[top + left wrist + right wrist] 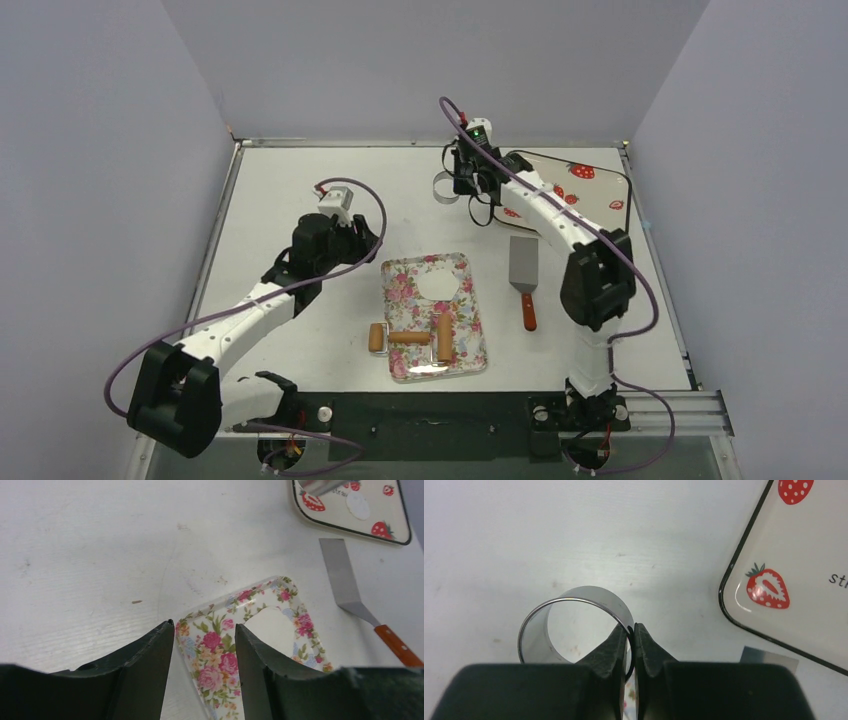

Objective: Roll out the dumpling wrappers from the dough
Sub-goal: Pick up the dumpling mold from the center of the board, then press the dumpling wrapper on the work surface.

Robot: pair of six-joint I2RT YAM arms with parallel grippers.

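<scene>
While the right end effector has its two fingers pinched together on the wall of the silver metal ring, the ring is held in the air above the white tabletop, just beside the 9 o'clock edge of the strawberry tray and apart from it. Seen from above, ring and right end effector sit at about 12 o'clock from the floral tray.

On the floral tray, toward its 12 o'clock end, lies the dough, a flattened white patch. A brown wooden roller lies across the tray's 6 o'clock half, one end reaching past the 9 o'clock rim.

At about 10 o'clock from the floral tray hovers the left end effector; its fingers are spread apart with nothing between them, and its wrist camera looks past them at a corner of the floral tray.

One dumpling wrapper, a thin white disc, lies on the strawberry tray, visible only from the left wrist. At 3 o'clock from the floral tray rests the spatula, flat on the tabletop, blade toward 12 o'clock and red handle toward 6 o'clock.
</scene>
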